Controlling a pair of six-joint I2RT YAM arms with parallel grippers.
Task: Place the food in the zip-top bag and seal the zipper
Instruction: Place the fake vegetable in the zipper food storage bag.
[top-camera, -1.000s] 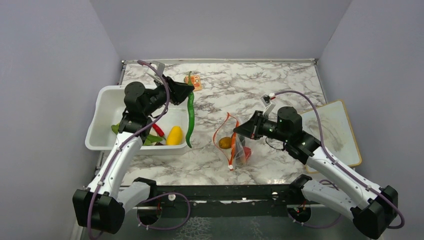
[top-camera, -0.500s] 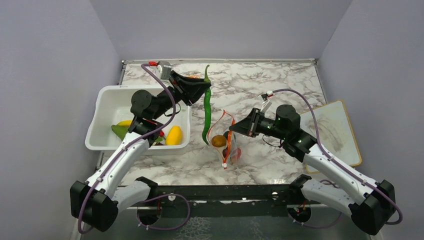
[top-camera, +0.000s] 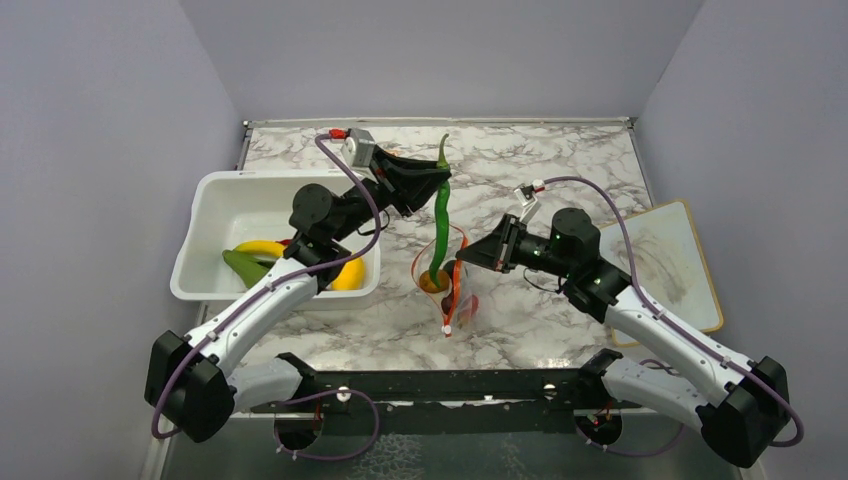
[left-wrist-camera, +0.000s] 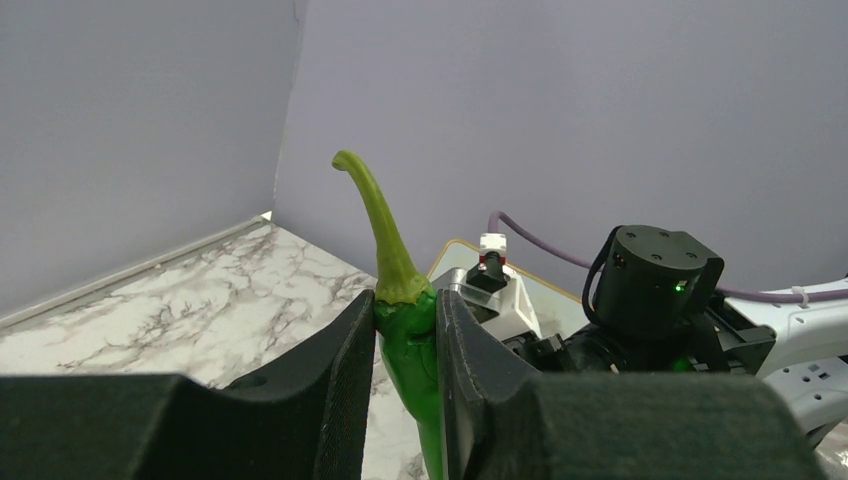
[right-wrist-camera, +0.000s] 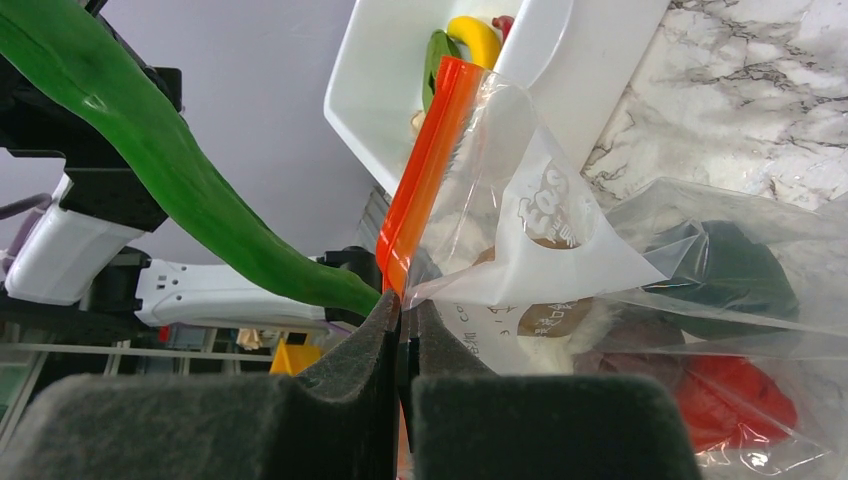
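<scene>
The left jaws are clenched on a green chilli (top-camera: 441, 212) just below its stalk, hanging it upright with its tip at the bag's (top-camera: 452, 300) open mouth; the right jaws pinch the orange zipper (right-wrist-camera: 428, 165) edge, holding the mouth above the marble surface (top-camera: 560, 160).

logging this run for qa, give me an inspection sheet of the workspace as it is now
surface: marbled table, white board at its right edge.
job's things: green chilli hanging tip-down at the zip-top bag's open mouth; brown lump and red food inside; zipper unsealed.
clutter: white tub holding banana and other food.
grippers: left gripper jaws shut on chilli; right gripper jaws pinch bag's mouth.
cables: purple cable looping along each arm.
surroundings: plain grey walls.
</scene>
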